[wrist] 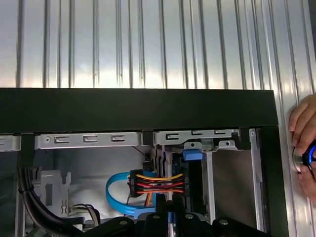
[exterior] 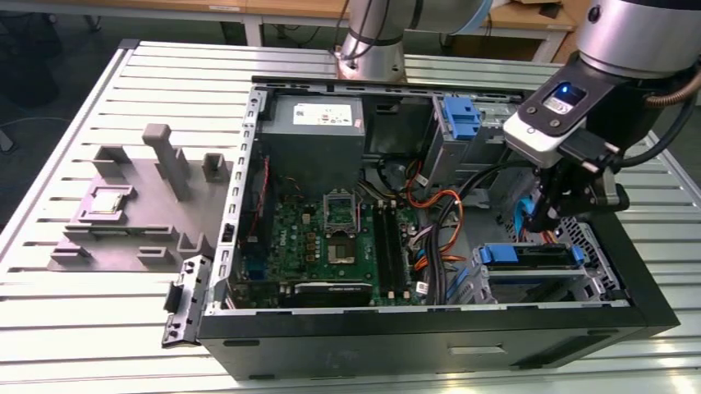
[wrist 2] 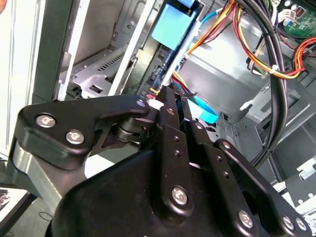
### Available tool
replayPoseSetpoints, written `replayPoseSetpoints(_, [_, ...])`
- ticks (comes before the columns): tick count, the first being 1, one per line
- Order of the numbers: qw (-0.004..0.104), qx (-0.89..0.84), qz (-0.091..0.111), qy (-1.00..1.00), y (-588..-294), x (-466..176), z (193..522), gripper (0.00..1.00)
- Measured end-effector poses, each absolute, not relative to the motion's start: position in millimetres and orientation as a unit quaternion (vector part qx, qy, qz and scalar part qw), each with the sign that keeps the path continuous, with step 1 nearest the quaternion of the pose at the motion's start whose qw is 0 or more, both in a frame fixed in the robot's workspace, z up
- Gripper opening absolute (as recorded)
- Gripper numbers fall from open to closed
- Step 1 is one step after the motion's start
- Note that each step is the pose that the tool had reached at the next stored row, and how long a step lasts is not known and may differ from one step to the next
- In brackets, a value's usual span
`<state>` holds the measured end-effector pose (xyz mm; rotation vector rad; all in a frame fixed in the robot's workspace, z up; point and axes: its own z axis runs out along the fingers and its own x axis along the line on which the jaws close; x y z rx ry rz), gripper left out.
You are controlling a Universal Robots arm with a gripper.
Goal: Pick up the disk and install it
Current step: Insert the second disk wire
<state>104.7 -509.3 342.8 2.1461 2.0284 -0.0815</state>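
The disk stands on edge in the open computer case, on the exterior view's right, in the drive bay. My gripper reaches down into the case and is shut among the cables beside the disk. In the second wrist view the black fingers are shut beside it, and the blue bracket on the disk runs away from them toward the metal bay wall. The first wrist view has the gripper low in the case among coloured cables.
The blue-bracketed drive lies in the lower bay. Orange and blue cables cross beside it. The power-supply box and a cage with a blue latch sit at the back. A grey fixture rests on the table. A hand is on a round device beside the case.
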Motion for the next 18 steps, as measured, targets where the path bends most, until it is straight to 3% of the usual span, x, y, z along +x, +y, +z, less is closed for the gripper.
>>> replayPoseSetpoints(9, [0.086,0.725,-0.010,0.684,-520.8,100.9,341.2,0.16])
replayPoseSetpoints(18, [0.088,0.725,-0.001,0.683,-527.9,96.9,341.0,0.16])
